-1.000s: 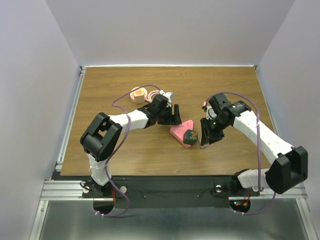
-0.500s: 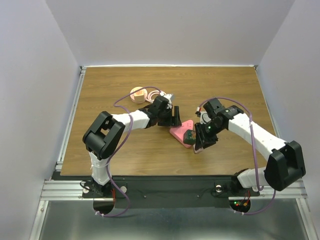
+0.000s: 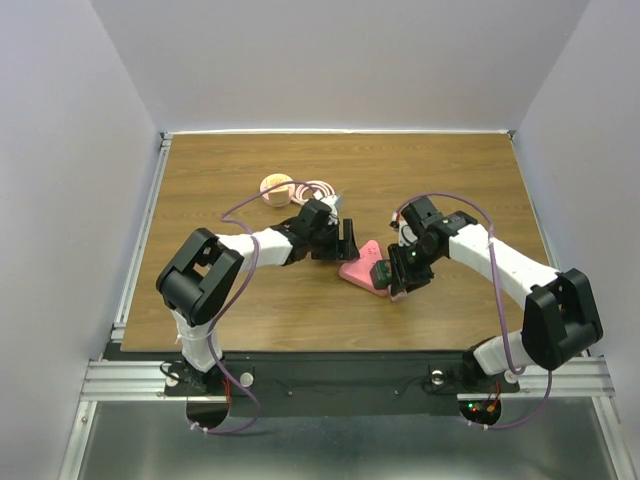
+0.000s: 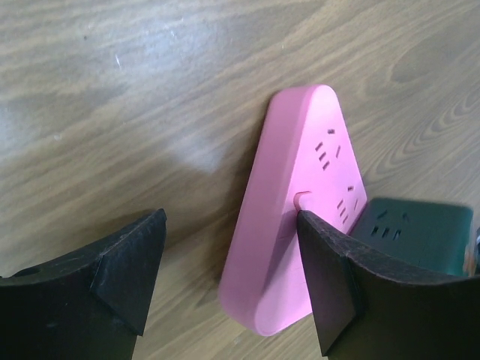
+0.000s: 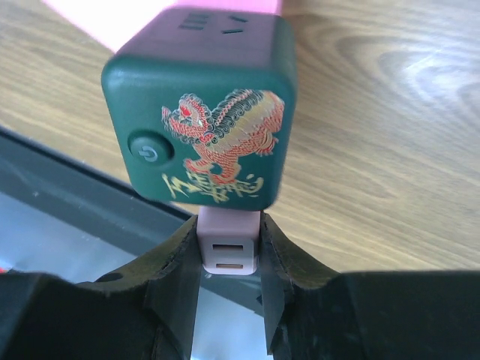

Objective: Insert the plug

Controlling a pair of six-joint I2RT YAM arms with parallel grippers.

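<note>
A pink triangular power strip (image 3: 358, 268) lies on the wooden table with a dark green cube adapter (image 3: 382, 272) standing on it. The cube (image 5: 201, 105) bears a red and gold dragon print and a power button. My right gripper (image 3: 400, 283) is shut on a small pale pink plug (image 5: 229, 241) with two slots. The plug's far end meets the cube's near face; its prongs are hidden. My left gripper (image 4: 229, 274) is open. It straddles the strip's (image 4: 292, 210) near corner, with its right finger (image 4: 334, 277) against the strip's top by a small button.
A peach round object (image 3: 277, 187) with a coiled white cable (image 3: 315, 188) lies behind the left gripper. The table's black front edge (image 5: 60, 172) shows below the cube in the right wrist view. Purple cables loop over both arms.
My right gripper has moved down with the plug, from apart from the cube to against it. My left gripper has shifted slightly nearer the strip.
</note>
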